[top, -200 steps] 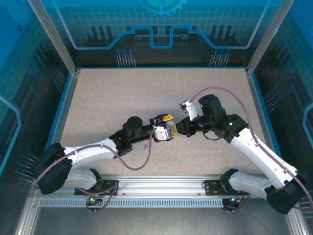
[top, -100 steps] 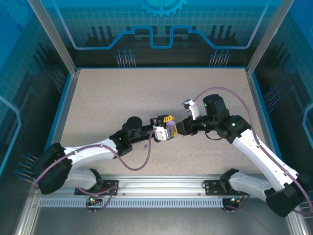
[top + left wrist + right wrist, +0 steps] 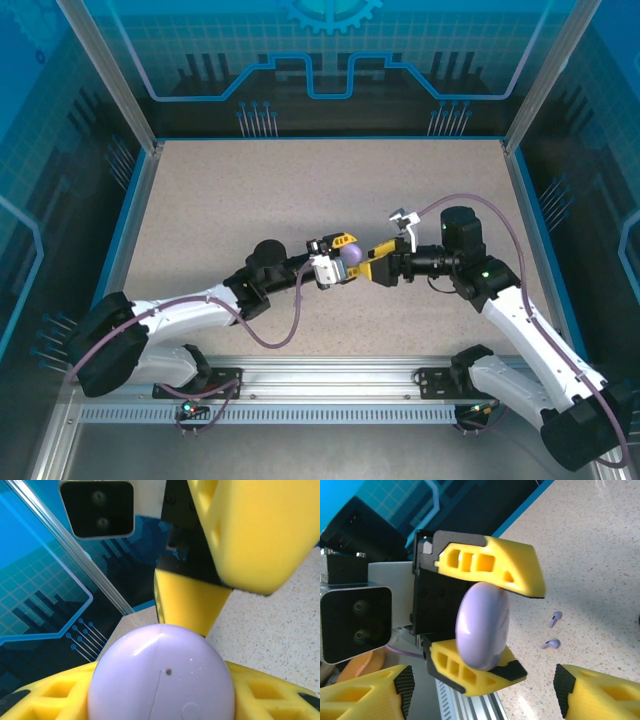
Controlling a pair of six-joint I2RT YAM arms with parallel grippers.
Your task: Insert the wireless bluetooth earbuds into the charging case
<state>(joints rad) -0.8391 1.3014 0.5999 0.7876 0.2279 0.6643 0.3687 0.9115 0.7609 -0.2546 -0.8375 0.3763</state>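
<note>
Lilac earbuds, one pair, loose; lilac round case, held.
Earbuds (image 3: 555,618) (image 3: 550,643) lie close together on the speckled table (image 3: 250,200). The case (image 3: 482,625) is clamped between the left gripper's (image 3: 345,258) yellow fingers. The right gripper (image 3: 378,264) faces it, jaws wide, holding nothing.

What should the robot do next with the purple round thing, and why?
Probably ease the right fingers in to open the lilac case: it looks shut, gripped by the left fingers. The right fingers stand open, and two lilac earbuds lie on the table.
</note>
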